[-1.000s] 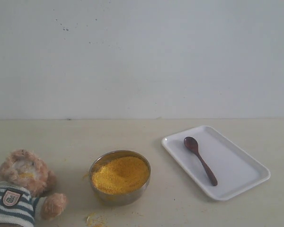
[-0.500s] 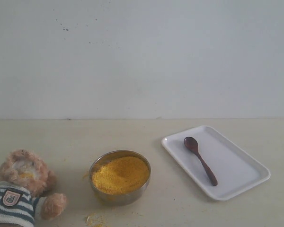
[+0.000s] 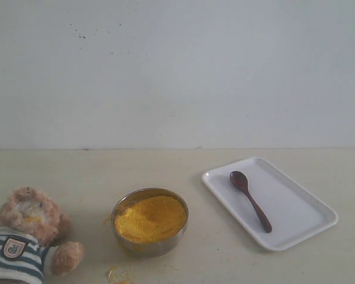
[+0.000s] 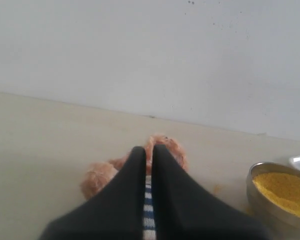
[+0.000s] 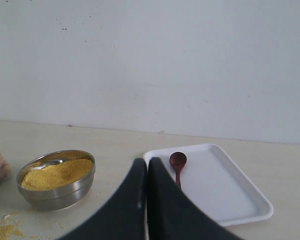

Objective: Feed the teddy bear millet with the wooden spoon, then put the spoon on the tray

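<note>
While unheld — spoon (image 3: 249, 200) on tray (image 3: 296, 207)

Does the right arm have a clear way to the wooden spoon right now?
Probably yes. The wooden spoon lies alone on the tray, nothing over or against it, and the right claw points toward it. The claw is shut, so it must open first.

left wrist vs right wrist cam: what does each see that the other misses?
Left wrist only: the shut left hand and the striped shirt of the teddy bear. Right wrist only: the shut right hand, the wooden spoon lying on the tray, and spilled crumbs. Both: the millet in its steel bowl, some of the teddy bear, and at least a corner of the tray.
</note>
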Controlling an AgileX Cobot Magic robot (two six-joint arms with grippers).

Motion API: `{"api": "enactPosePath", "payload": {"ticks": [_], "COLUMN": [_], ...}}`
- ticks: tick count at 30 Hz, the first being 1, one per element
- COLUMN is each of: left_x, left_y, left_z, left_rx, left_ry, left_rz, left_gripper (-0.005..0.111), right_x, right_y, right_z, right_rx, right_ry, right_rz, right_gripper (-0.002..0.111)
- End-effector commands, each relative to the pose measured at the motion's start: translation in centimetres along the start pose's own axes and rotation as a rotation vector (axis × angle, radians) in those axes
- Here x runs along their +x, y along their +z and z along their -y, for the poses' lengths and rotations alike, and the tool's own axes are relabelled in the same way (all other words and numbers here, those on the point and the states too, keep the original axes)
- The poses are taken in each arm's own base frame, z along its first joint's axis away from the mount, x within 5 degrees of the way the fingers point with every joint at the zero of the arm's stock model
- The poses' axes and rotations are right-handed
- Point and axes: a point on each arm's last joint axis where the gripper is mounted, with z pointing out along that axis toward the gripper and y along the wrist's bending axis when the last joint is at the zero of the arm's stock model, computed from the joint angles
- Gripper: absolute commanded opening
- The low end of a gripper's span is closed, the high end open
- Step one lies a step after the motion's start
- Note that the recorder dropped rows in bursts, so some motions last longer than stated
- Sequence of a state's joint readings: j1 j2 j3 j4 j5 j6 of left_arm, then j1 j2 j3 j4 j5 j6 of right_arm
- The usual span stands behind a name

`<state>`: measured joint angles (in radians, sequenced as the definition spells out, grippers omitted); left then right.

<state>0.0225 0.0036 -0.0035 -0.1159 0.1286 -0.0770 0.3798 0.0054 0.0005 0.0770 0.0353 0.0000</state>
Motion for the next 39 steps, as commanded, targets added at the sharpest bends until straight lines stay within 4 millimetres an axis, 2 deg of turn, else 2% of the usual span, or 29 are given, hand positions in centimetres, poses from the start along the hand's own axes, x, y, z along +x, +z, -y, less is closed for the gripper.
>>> {"api": "enactPosePath", "payload": {"ticks": [1, 4, 39], "left_x": [1.0, 1.75, 1.57], "left_y": [-0.06, -0.16, -0.13], "left_z": [-0.06, -0.12, -0.11], "left_rx": [-0.002, -0.008, -0.007], "left_ry": [0.006, 0.004, 0.004], "left_rz": [-0.099, -0.183, -0.163], "left_gripper": [0.004, 0.004, 0.004], "right_x": [-0.11, -0.11, -0.11], "right_y": [-0.05, -0.05, -0.05], "right_z": [0.0, 0.0, 0.0], "right_rx": [0.0, 0.0, 0.0], "right_ry": [-0.002, -0.002, -0.002], "right_rz": [0.012, 0.012, 0.012], "right_gripper": [0.0, 0.0, 0.0]}}
